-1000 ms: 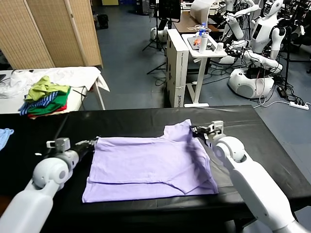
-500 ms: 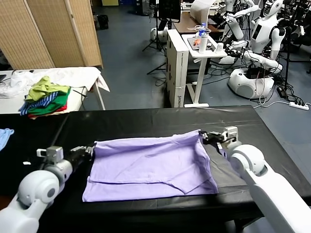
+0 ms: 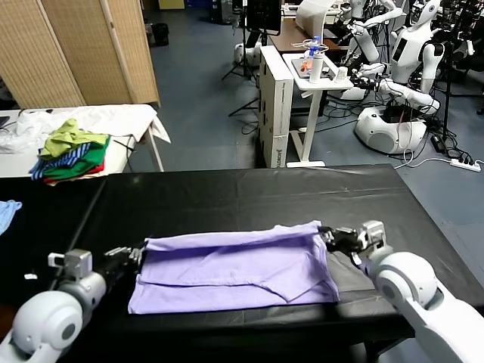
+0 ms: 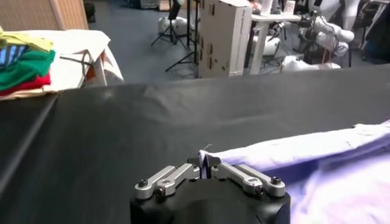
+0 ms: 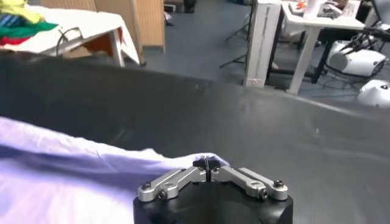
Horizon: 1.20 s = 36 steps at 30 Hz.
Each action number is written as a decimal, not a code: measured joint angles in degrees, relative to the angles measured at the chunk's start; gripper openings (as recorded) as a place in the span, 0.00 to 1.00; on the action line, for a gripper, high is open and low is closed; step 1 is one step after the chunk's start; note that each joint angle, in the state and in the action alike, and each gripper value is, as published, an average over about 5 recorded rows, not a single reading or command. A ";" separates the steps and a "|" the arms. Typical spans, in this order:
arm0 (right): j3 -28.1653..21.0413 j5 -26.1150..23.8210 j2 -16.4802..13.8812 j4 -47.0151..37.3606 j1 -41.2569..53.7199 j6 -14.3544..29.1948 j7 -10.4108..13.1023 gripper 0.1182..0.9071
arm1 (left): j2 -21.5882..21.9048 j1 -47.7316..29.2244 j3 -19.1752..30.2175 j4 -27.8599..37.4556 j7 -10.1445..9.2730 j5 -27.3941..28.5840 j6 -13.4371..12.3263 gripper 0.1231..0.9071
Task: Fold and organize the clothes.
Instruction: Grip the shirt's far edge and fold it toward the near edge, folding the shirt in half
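Observation:
The lavender T-shirt (image 3: 234, 265) lies on the black table (image 3: 249, 197), doubled over, with its far edge lifted and drawn toward the near side. My left gripper (image 3: 138, 254) is shut on the shirt's far left corner. In the left wrist view the gripper (image 4: 205, 165) pinches a bit of the lavender fabric (image 4: 317, 152). At the far right corner my right gripper (image 3: 327, 235) is shut on the shirt. The right wrist view shows that gripper (image 5: 209, 163) pinching the cloth's edge (image 5: 73, 176). No print shows on the shirt.
A pile of green, yellow, striped and red garments (image 3: 72, 150) sits on a white table at the back left. A light blue cloth (image 3: 6, 212) lies at the table's left edge. Behind stand a white desk (image 3: 314, 72), other robots (image 3: 401, 68) and a folding screen (image 3: 83, 45).
Both grippers have drawn the shirt's far edge toward the table's near side. The raised fabric is still held up above the lower layer.

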 joint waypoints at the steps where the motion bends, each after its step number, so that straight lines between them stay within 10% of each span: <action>1: 0.01 0.00 -0.15 0.33 -0.41 -0.24 0.11 0.03 | -0.25 0.66 -0.42 -0.24 0.02 0.17 0.00 0.11; 36: -1.80 0.44 -4.39 2.74 -3.25 -0.64 0.11 0.03 | -5.57 12.50 -3.44 -3.76 0.78 7.47 0.19 0.06</action>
